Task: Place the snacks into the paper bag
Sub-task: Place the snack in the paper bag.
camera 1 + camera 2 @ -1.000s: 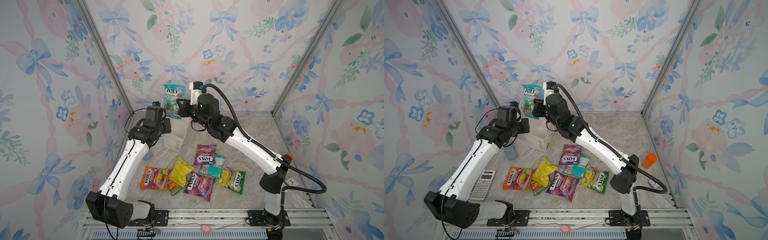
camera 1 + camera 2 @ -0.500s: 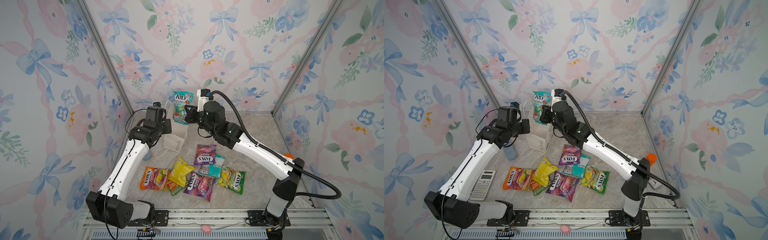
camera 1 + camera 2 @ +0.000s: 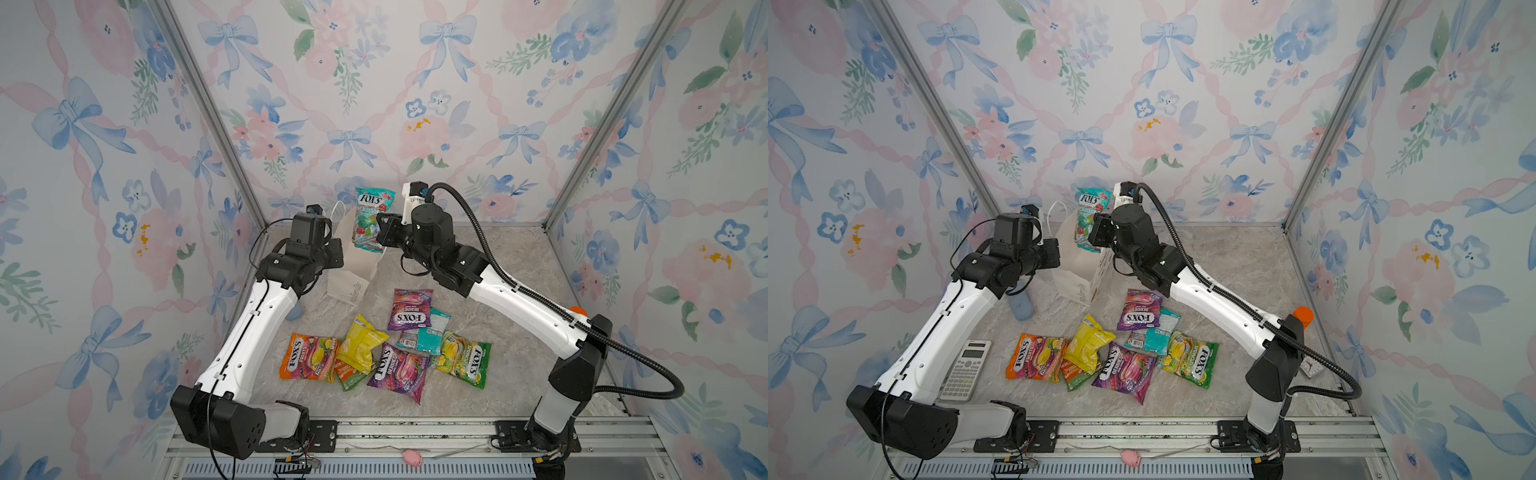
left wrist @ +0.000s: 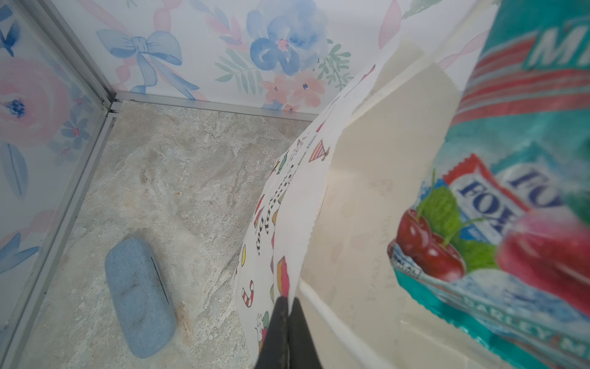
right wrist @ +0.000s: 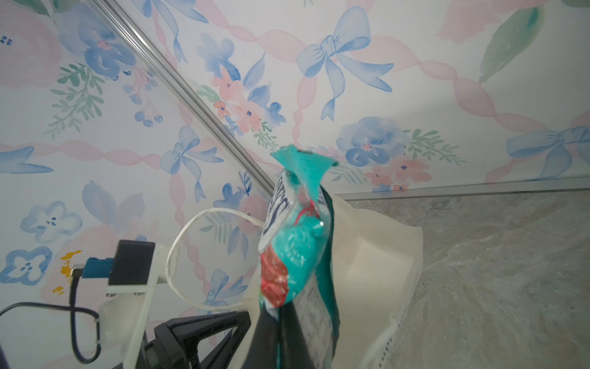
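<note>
The white paper bag (image 3: 353, 274) (image 3: 1077, 272) stands tilted at the back of the table. My left gripper (image 4: 287, 306) (image 3: 334, 249) is shut on its printed front rim (image 4: 274, 223), holding the mouth open. My right gripper (image 5: 279, 316) (image 3: 384, 232) is shut on a teal FOX'S packet (image 3: 368, 220) (image 3: 1090, 224) (image 5: 297, 242) (image 4: 510, 223), which hangs upright with its lower end at the bag's mouth. Several more snacks lie in front: orange (image 3: 307, 357), yellow (image 3: 359, 343), two purple (image 3: 411, 309) (image 3: 399, 368), teal (image 3: 426, 336) and green (image 3: 463, 359).
A white calculator (image 3: 966, 370) lies beside the left arm. A blue fabric case (image 3: 1021, 305) (image 4: 140, 300) rests left of the bag. An orange-capped bottle (image 3: 1303, 316) stands behind the right arm's elbow. Floral walls close in three sides.
My right gripper has carried the teal packet to the right and a little lower, from over the back left of the bag to over the right part of its mouth. The left arm has held still.
</note>
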